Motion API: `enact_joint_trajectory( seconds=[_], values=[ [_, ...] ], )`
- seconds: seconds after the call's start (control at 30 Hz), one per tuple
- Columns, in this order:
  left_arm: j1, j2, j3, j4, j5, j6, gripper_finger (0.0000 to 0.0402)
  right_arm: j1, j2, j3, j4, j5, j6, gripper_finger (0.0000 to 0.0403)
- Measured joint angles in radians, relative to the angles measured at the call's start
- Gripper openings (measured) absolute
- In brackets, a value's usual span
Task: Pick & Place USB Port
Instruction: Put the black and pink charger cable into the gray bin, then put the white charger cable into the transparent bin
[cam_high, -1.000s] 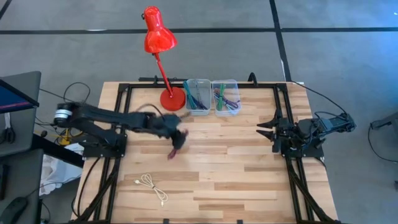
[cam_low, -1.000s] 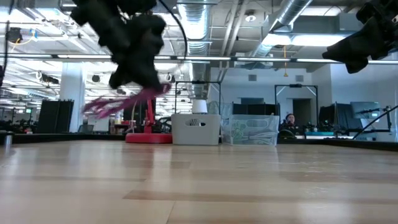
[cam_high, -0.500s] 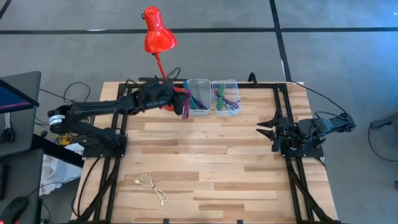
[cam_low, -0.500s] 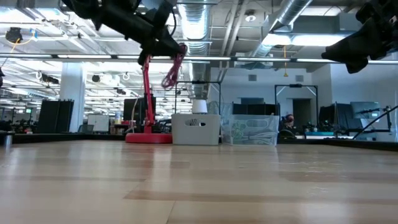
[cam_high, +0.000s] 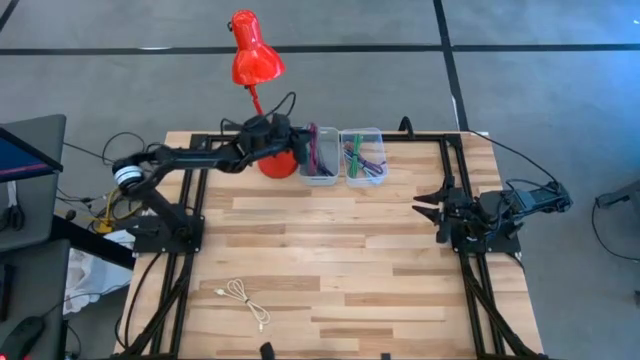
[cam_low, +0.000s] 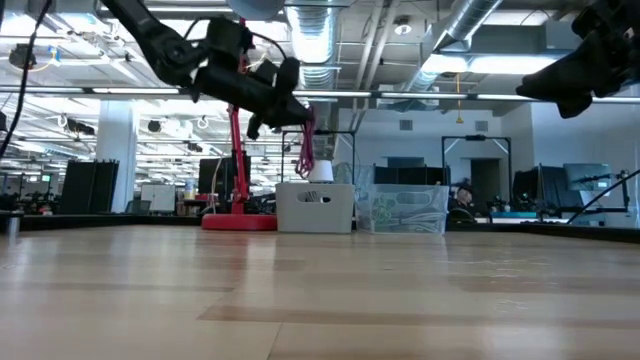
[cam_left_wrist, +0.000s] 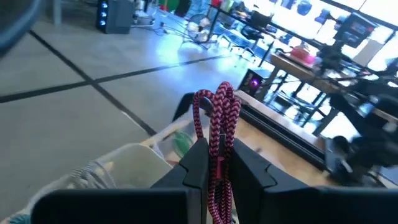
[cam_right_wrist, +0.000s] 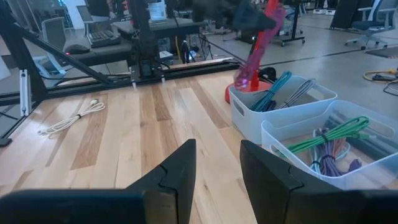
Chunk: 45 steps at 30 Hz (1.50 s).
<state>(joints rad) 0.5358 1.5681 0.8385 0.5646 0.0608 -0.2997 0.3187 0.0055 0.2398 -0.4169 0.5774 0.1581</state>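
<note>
A magenta braided USB cable (cam_high: 313, 150), bundled in loops, is in my left gripper (cam_high: 300, 147), which is shut on it above the left bin (cam_high: 320, 170) at the table's far edge. From table height the cable (cam_low: 304, 152) hangs over that white bin (cam_low: 315, 208). My right gripper (cam_high: 425, 205) waits open near the table's right side, holding nothing. A white cable (cam_high: 243, 300) lies coiled flat on the table near the near-left corner. My left gripper (cam_left_wrist: 219, 149) pinches the looped cable bundle (cam_left_wrist: 217, 134) between its two fingers, several strands together. The fingers (cam_low: 283, 98) reach in from the table's left, slanting slightly down. The cable is lifted clear; its loops (cam_left_wrist: 217, 102) stick out past the fingertips and hang slack.
A second clear bin (cam_high: 362, 158) with green and purple cables stands right of the left bin. The red desk lamp (cam_high: 255, 60) has its base (cam_high: 275, 162) just left of the bins, under my left arm. Bare wood lies across the table's middle.
My left gripper has swung from the table's middle up and toward the far edge, then right, to above the left bin. It stayed shut on the magenta cable, which was carried along lifted clear, swinging at first and now hanging below the fingers.
</note>
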Motion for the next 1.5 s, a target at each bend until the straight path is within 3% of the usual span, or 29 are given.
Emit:
enact_joint_trajectory(
  seconds=[0.37, 0.7, 0.87, 1.1, 1.5],
  values=[
    [0.063, 0.156, 0.146, 0.005, 0.027, -0.020, 0.0040, 0.000, 0.000, 0.000, -0.002, 0.000, 0.000, 0.0118],
    [0.073, 0.244, 0.150, -0.011, 0.042, -0.093, 0.0041, 0.000, 0.000, 0.000, -0.002, 0.000, 0.000, 0.0118],
    [0.073, 0.264, 0.150, -0.013, 0.038, -0.098, 0.0064, 0.000, 0.000, 0.000, -0.002, 0.000, 0.000, 0.0118],
    [0.072, 0.256, 0.150, -0.003, -0.061, -0.098, 0.0090, 0.000, 0.000, 0.000, -0.003, 0.000, 0.000, 0.0118],
    [0.071, 0.252, 0.150, 0.007, -0.043, -0.088, 0.0167, 0.000, 0.000, 0.000, -0.003, 0.000, 0.000, 0.0118]
  ],
)
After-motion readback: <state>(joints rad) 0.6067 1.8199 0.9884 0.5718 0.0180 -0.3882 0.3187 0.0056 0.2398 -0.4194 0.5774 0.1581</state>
